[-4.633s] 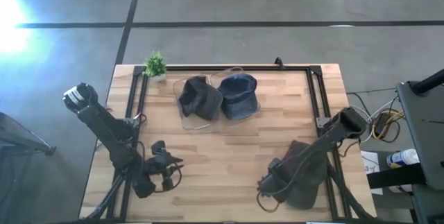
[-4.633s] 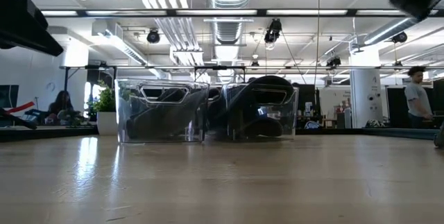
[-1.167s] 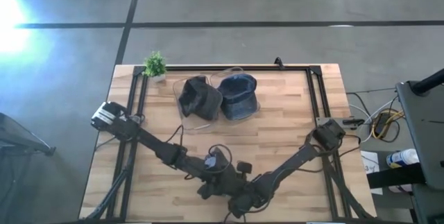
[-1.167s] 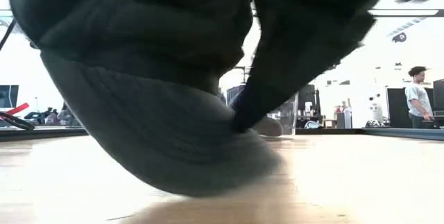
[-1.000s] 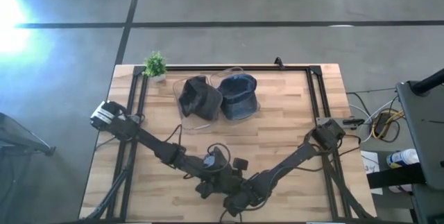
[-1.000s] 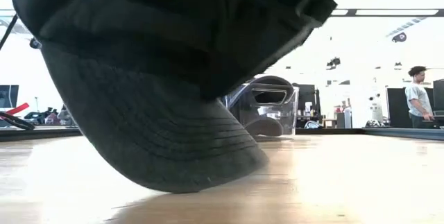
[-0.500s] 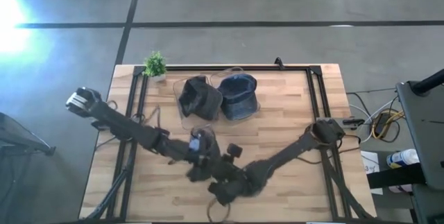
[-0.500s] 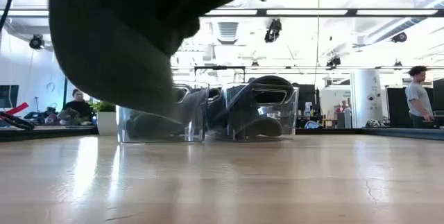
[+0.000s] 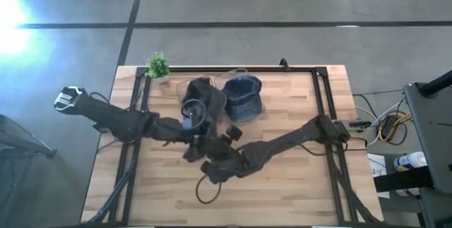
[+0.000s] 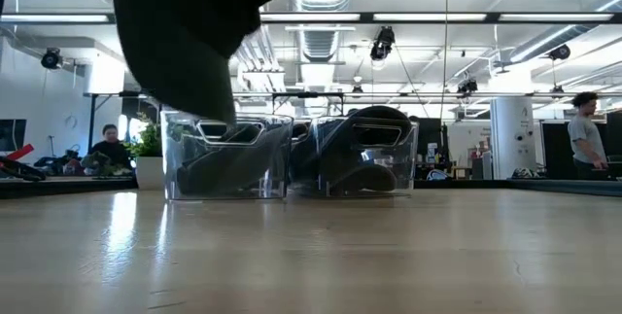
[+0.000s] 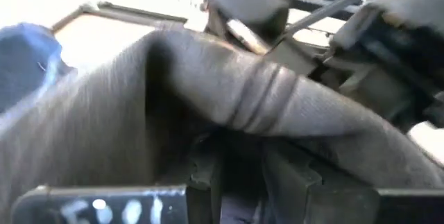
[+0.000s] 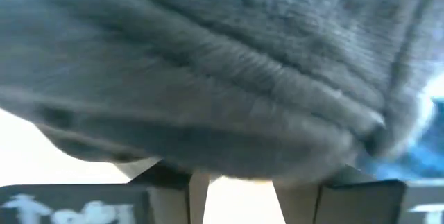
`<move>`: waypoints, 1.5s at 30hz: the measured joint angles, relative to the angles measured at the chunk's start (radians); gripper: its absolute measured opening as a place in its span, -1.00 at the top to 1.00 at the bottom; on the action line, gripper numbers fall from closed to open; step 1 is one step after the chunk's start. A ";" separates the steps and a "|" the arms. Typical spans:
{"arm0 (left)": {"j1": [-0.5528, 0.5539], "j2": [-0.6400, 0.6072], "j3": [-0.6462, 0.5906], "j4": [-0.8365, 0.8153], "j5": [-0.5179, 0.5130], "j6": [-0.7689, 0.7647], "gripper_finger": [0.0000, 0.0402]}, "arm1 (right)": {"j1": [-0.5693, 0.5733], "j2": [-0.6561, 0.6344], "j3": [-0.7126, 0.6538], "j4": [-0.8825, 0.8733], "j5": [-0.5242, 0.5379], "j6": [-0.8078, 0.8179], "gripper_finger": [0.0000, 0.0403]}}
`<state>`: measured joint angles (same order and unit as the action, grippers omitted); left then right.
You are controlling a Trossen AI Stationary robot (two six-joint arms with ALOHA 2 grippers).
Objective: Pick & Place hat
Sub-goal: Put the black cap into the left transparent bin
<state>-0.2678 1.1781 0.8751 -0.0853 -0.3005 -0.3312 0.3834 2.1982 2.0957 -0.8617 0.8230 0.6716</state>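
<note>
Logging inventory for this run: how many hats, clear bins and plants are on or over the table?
Hats: 3, a dark hat and a blue hat binned, a grey hat carried
Clear bins: 2
Potted plant: 1
Total: 6

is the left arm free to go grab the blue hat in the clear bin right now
Probably not. The left gripper is at a dark grey hat that the right gripper seems to be holding, lifted off the table. The blue hat lies uncovered in its bin, but the left would first have to move away from the grey hat.
</note>
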 joint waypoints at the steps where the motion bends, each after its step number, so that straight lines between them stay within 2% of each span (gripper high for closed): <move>1: -0.008 0.013 -0.013 0.016 -0.002 -0.025 0.55 | 0.006 0.000 0.010 -0.037 -0.049 0.032 0.36; 6: -0.057 0.126 -0.114 0.100 -0.015 -0.139 0.55 | 0.036 -0.007 0.028 -0.171 -0.278 0.210 0.36; 8: -0.068 0.163 -0.147 0.141 -0.023 -0.173 0.55 | 0.042 -0.007 0.003 -0.179 -0.326 0.253 0.36; 13: -0.070 0.206 -0.211 0.126 -0.039 -0.239 0.55 | 0.044 -0.006 -0.089 -0.131 -0.343 0.302 0.36; 18: -0.074 0.141 -0.231 0.013 -0.036 -0.299 0.55 | 0.023 -0.006 -0.180 0.013 -0.400 0.297 0.36; 21: -0.075 0.090 -0.223 -0.078 -0.041 -0.309 0.55 | 0.017 -0.005 -0.215 0.027 -0.411 0.291 0.36; 23: -0.078 0.055 -0.216 -0.155 -0.041 -0.339 0.55 | 0.018 -0.008 -0.221 -0.017 -0.408 0.267 0.36; 26: -0.105 0.002 -0.215 -0.204 -0.042 -0.424 0.55 | 0.023 -0.050 -0.234 -0.189 -0.409 0.259 0.36; 28: -0.149 -0.021 -0.225 -0.135 -0.041 -0.502 0.55 | 0.025 -0.102 -0.275 -0.306 -0.410 0.302 0.36; 30: -0.206 -0.012 -0.241 -0.027 -0.041 -0.565 0.55 | 0.025 -0.162 -0.362 -0.345 -0.453 0.351 0.36; 33: -0.282 0.057 -0.246 0.169 -0.057 -0.604 0.55 | 0.005 -0.231 -0.540 -0.263 -0.520 0.419 0.36; 36: -0.312 0.159 -0.233 0.300 -0.107 -0.613 0.55 | -0.046 -0.287 -0.679 -0.147 -0.522 0.451 0.38; 40: -0.309 0.309 -0.177 0.320 -0.080 -0.639 0.55 | -0.124 -0.303 -0.794 -0.080 -0.527 0.436 0.40; 45: -0.285 0.474 -0.093 0.322 -0.071 -0.635 0.55 | -0.143 -0.291 -0.831 0.086 -0.696 0.352 0.41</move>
<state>-0.5525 1.6524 0.7817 0.2371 -0.3712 -0.9665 0.2405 1.9077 1.2644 -0.7754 0.1271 1.0239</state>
